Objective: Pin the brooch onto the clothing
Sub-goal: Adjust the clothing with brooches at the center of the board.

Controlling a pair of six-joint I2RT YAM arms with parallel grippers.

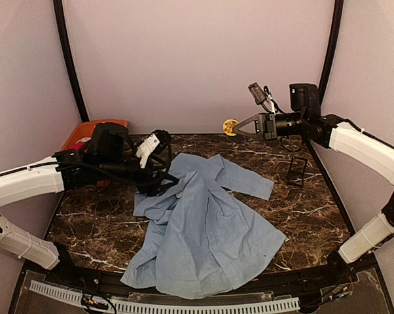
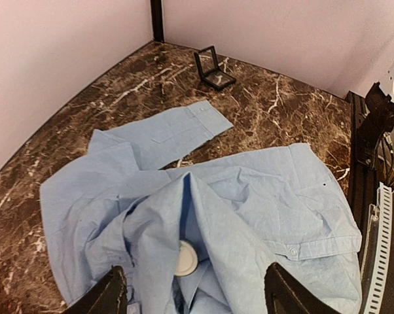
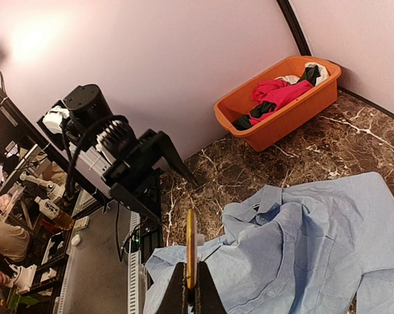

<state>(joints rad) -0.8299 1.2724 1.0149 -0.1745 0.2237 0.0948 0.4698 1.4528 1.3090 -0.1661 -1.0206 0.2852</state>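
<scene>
shirt (image 1: 203, 229) crumpled mid-desk (image 1: 315, 216), hem near, collar end far-left; soft, limp, light cloth; likely to bunch and slide on the marble under a pin push, so pinch a fold by the collar or placket to tension it; left hand (image 2: 196, 271) open and empty, just above a raised ridge of fabric at the collar end; brooch (image 1: 230, 126) thin yellow disc, looks rigid and light; right hand (image 1: 243, 124) closed on its edge, raised far right, well apart from shirt

No text, label, brand, number or sign can be read in any view.
</scene>
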